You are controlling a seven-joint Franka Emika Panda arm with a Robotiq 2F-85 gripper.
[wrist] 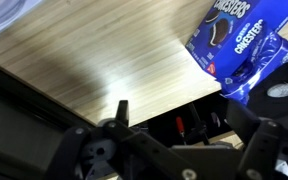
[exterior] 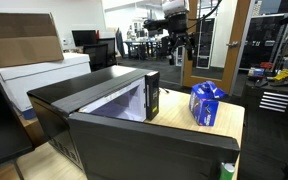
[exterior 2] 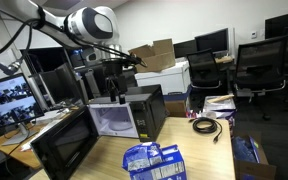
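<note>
A black microwave (exterior: 104,105) (exterior 2: 134,112) stands on the wooden table (exterior: 234,125) (wrist: 94,60) with its door (exterior 2: 59,148) swung wide open, showing the white inside. A blue bag of Oreo cookies (exterior: 207,102) (exterior 2: 154,162) (wrist: 239,40) lies on the table beside it. My gripper (exterior: 179,47) (exterior 2: 111,85) (wrist: 189,130) hangs in the air above the microwave and the table, well apart from both. Its jaws stand wide apart with nothing between them. In the wrist view the bag sits at the top right, beyond the right finger (wrist: 269,140).
A black cable (exterior 2: 206,125) lies coiled on the table's far end. Cardboard boxes (exterior: 22,45) and a white storage box (exterior: 44,75) stand behind the microwave. Office chairs (exterior 2: 256,60) and monitors (exterior 2: 9,100) ring the table. A small green-and-white container (exterior: 227,170) sits by the table's near corner.
</note>
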